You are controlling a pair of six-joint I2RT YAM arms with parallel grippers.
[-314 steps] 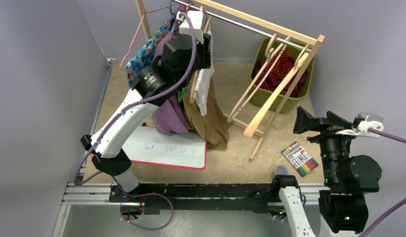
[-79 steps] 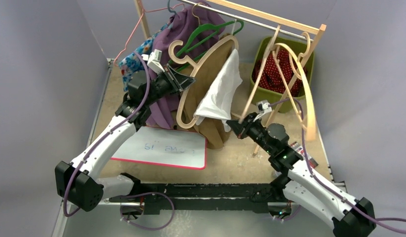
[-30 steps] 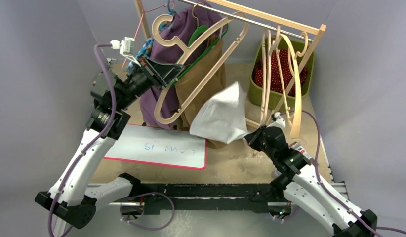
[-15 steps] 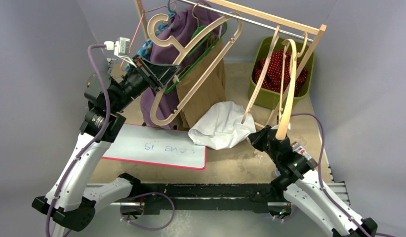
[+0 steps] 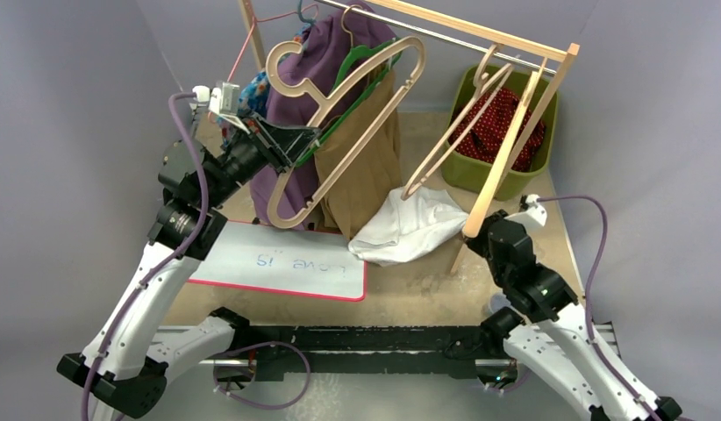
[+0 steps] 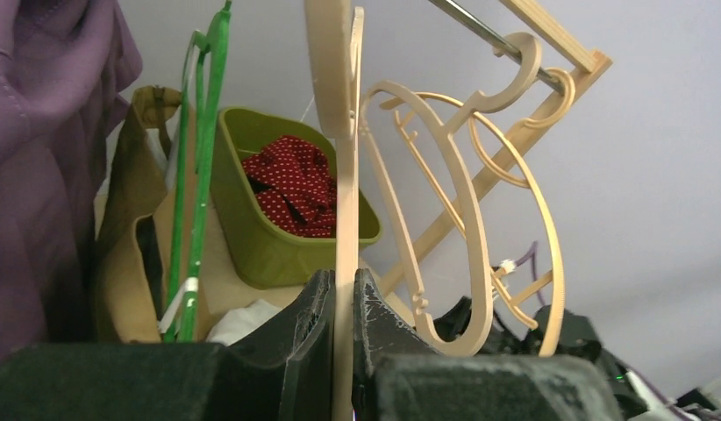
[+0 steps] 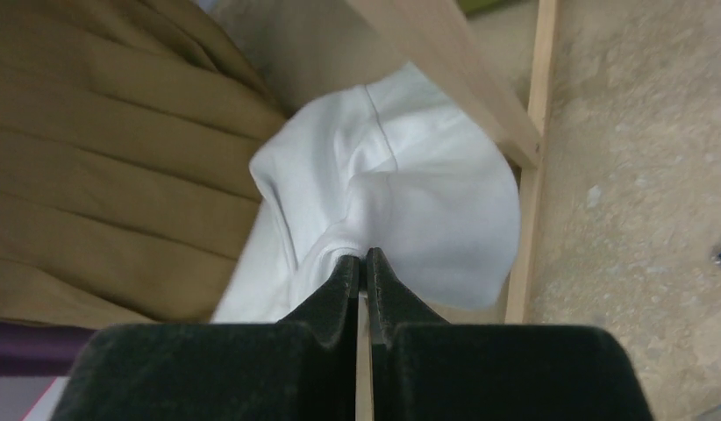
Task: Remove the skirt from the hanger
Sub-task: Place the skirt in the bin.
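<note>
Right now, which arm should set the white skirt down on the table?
Right: the right gripper is shut on the skirt, low over the table; the left gripper is up high, clamping the bare wooden hanger.

Skirt (image 5: pixel 408 230) white; hanger (image 6: pixel 344 175) pale wood; bin (image 6: pixel 260 250) olive w/ red dotted cloth (image 6: pixel 296 189).

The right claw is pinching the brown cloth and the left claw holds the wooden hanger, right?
Not quite. The right claw pinches the white skirt, not the brown cloth beside it; the right wrist view shows that. The left claw does hold the wooden hanger.
</note>
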